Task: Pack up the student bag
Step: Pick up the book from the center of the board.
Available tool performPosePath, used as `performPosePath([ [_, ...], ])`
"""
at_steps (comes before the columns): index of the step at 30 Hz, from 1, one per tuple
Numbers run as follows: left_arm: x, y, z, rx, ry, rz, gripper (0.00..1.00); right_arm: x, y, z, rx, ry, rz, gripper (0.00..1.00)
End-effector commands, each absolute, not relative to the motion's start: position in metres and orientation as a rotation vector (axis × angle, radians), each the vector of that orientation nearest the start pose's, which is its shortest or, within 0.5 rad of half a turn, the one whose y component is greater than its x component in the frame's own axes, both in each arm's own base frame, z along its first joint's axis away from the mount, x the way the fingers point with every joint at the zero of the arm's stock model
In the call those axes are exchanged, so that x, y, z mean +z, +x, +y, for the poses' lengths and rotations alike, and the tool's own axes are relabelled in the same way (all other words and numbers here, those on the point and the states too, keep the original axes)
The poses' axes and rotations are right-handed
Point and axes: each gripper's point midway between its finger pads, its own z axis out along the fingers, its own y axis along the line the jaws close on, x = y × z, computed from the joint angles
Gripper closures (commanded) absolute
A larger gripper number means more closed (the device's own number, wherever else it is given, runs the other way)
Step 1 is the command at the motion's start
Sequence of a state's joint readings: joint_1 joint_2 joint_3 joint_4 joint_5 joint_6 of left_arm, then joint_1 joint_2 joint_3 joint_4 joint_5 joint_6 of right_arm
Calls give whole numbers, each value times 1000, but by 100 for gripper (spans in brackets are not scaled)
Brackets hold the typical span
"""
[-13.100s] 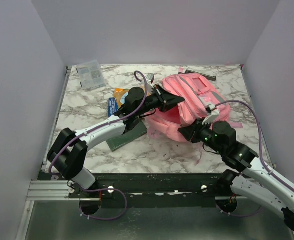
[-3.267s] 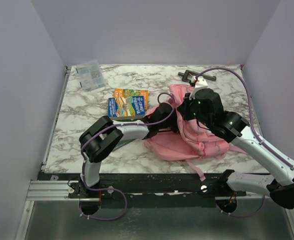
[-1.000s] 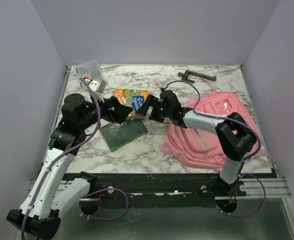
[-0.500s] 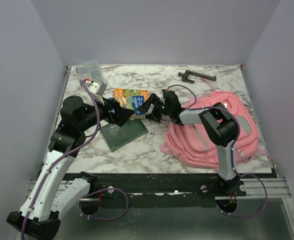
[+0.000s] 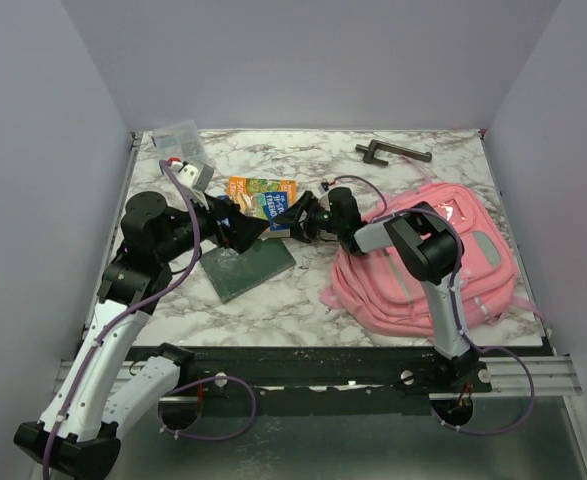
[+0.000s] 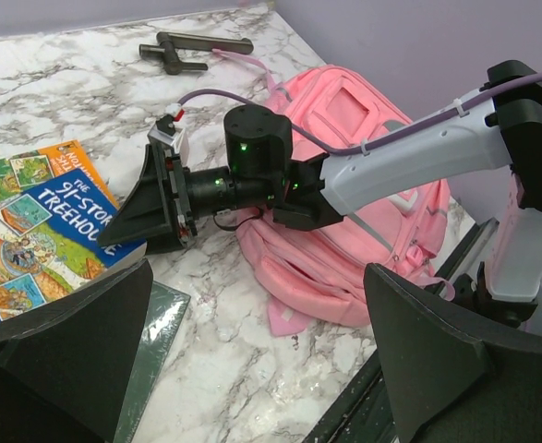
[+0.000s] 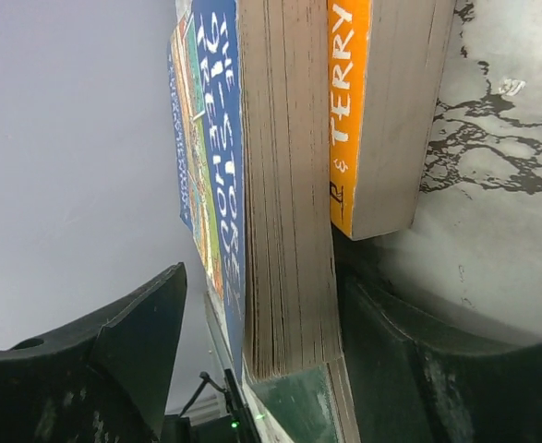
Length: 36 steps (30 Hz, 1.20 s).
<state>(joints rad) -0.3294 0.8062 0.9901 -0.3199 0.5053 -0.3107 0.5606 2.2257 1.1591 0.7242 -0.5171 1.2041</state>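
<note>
- My right gripper (image 5: 289,216) reaches across to the thick paperback book with a blue illustrated cover; its jaws stand part open astride the book's right-hand edge; the right wrist view shows a sliver of gap at one finger, so I judge the pinch not yet made.
- My left gripper (image 5: 251,230) hangs just left of that same book with its jaws spread wide; it holds nothing.
- The large soft pink fabric student bag (image 5: 373,290) lies flat on the right half of the white marble-patterned table (image 5: 303,300), grey-trimmed pockets facing up; my right forearm passes over its left part.
- The relation that matters: the bag lies to the right of the book and nearer the bases, directly behind my right gripper along its own arm; the right arm is therefore the nearer one for carrying the book back.
- I cannot see the bag's opening from any view; I judge that the left gripper may be needed to hold it open.
- A flat dark green notebook (image 5: 248,265) lies just near of the paperback, beneath my left gripper.
</note>
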Motion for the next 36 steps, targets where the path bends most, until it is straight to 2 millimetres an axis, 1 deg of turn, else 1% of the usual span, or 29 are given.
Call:
performPosePath([
  [1, 338, 235, -186, -926, 419, 1720, 2, 44, 392, 385, 1619, 323, 2233, 37],
  [3, 335, 237, -186, -931, 410, 1729, 2, 49, 392, 387, 1643, 319, 2220, 49],
  [5, 333, 239, -186, -937, 401, 1739, 2, 59, 392, 389, 1673, 307, 2198, 63],
  [8, 329, 244, -184, -942, 378, 1753, 2, 74, 394, 389, 1693, 287, 2175, 81],
  [9, 328, 247, -182, -942, 364, 1760, 2, 81, 394, 389, 1704, 276, 2167, 87],
  [12, 322, 256, -178, -939, 310, 1787, 2, 108, 388, 384, 1749, 249, 2122, 99],
  [15, 318, 263, -172, -937, 260, 1808, 2, 138, 380, 372, 1812, 232, 2072, 100],
  [17, 316, 269, -166, -938, 209, 1813, 2, 161, 370, 362, 1848, 192, 2041, 100],
  [18, 316, 273, -162, -936, 179, 1812, 2, 169, 363, 357, 1859, 173, 2040, 100],
  [20, 312, 281, -154, -945, 117, 1817, 2, 184, 351, 343, 1855, 144, 2030, 100],
  [24, 300, 296, -139, -1000, -11, 1834, 3, 212, 331, 307, 1835, 138, 2006, 100],
  [28, 289, 311, -128, -1147, -105, 1828, 2, 244, 311, 277, 1799, 86, 1975, 100],
  [31, 282, 315, -138, -1321, -93, 1838, 3, 265, 298, 258, 1802, 71, 1946, 100],
  [33, 285, 313, -147, -1437, -46, 1802, 3, 279, 289, 252, 1827, 50, 1920, 100],
  [36, 283, 308, -161, -1575, -11, 1779, 3, 299, 274, 250, 1890, 18, 1871, 100],
])
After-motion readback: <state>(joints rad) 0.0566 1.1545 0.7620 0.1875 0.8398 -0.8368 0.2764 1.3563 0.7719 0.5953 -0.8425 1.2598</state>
